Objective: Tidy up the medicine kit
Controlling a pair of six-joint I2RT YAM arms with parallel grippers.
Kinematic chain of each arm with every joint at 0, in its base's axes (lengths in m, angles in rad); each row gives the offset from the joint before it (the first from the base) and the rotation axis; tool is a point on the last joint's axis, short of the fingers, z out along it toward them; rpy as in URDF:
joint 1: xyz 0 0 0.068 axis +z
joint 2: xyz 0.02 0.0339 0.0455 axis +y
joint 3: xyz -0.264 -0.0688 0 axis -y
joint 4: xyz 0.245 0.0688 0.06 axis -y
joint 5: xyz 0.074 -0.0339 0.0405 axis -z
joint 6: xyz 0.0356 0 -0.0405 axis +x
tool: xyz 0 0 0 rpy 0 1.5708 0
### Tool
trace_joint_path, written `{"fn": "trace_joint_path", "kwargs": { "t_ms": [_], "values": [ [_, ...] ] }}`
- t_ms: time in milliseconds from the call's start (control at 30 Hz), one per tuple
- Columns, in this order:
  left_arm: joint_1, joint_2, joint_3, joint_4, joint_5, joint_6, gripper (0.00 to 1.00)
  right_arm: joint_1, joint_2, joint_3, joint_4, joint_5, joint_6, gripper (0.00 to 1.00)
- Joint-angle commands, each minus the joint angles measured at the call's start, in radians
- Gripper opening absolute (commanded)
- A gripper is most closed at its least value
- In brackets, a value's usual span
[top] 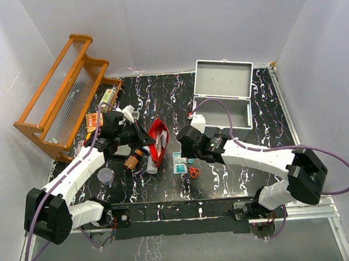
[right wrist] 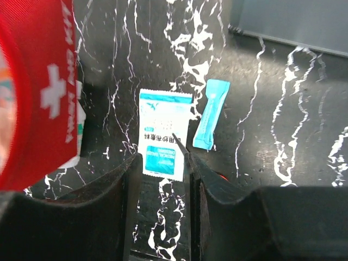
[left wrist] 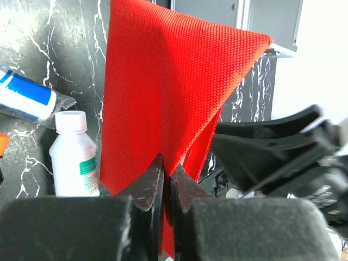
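Top external view: black marble-look table (top: 235,180) with white veining, boxed in by plain white walls (top: 157,26) on three sides. Both arm bases sit at the near edge. The medicine kit (top: 223,81) is at the far right of the table, lid up and tilted back, grey inside showing. A wooden rack (top: 61,89) leans at the far left corner, partly off the dark surface.

Clutter is mid-table: red pouch (top: 158,140) with a white cross, an amber bottle (top: 132,161) lying just left of it, orange scissors (top: 193,171) near the front.

The left gripper (left wrist: 167,174) is pinched tight on the pouch's red fabric, lifting it into a peak. A white bottle (left wrist: 73,157) and a blue-white tube (left wrist: 27,100) lie beside it on the marble.

The right gripper (right wrist: 163,157) is partly open with a narrow gap and nothing between the jaws — it hangs over a white sachet (right wrist: 163,133) flat on the table. A teal stick packet (right wrist: 212,114) lies just right of the sachet. The kit is well apart from the left gripper but close to the right one.
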Motion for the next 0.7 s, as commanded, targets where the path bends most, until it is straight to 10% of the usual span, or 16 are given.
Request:
{"fn": "trace_joint_path", "kwargs": {
  "t_ms": [0,667],
  "values": [
    [0.001,-0.077,0.098,-0.057,-0.062,-0.044,0.00,0.000,0.087,0.026,0.035,-0.089,0.017,0.35],
    [0.005,-0.161,0.241,-0.260,-0.275,-0.077,0.00,-0.003,0.304,0.007,0.059,-0.153,0.043,0.27]
  ]
}}
